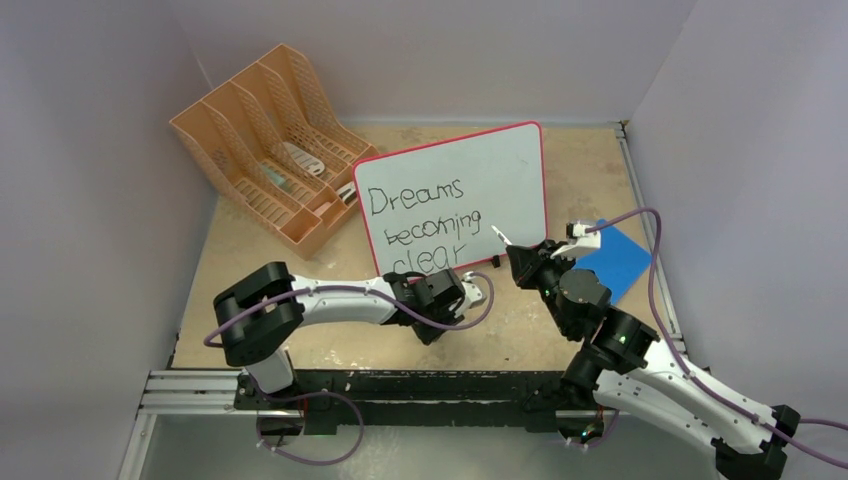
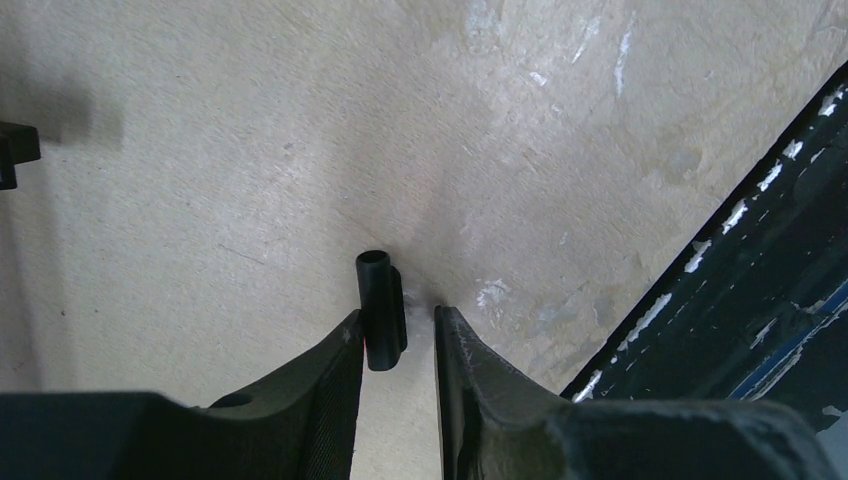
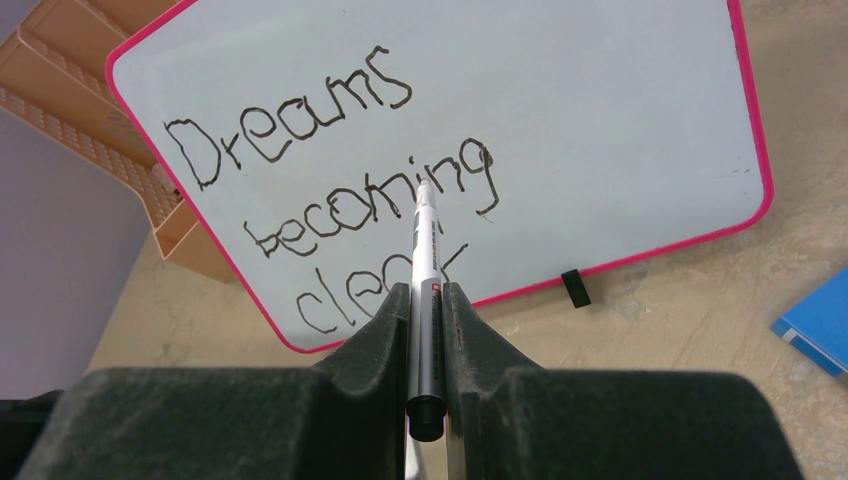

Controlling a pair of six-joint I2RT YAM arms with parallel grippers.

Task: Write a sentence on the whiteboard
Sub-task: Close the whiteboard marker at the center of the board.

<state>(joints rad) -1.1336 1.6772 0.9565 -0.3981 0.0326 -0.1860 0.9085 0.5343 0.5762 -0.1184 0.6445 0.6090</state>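
Right wrist: marker (image 3: 424, 262) over whiteboard (image 3: 600, 120) lower edge

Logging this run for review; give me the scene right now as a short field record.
whiteboard: red-pink frame, mid-table
sentence: "Dreams becoming clear", three lines
right claw: shut on marker, tip toward the board
left claw: open around black cap on the table
other: orange file rack left of board, blue pad right

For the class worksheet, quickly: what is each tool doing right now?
Left tool: partly open around a black cap, with a gap on one side.
Right tool: closed on the marker.
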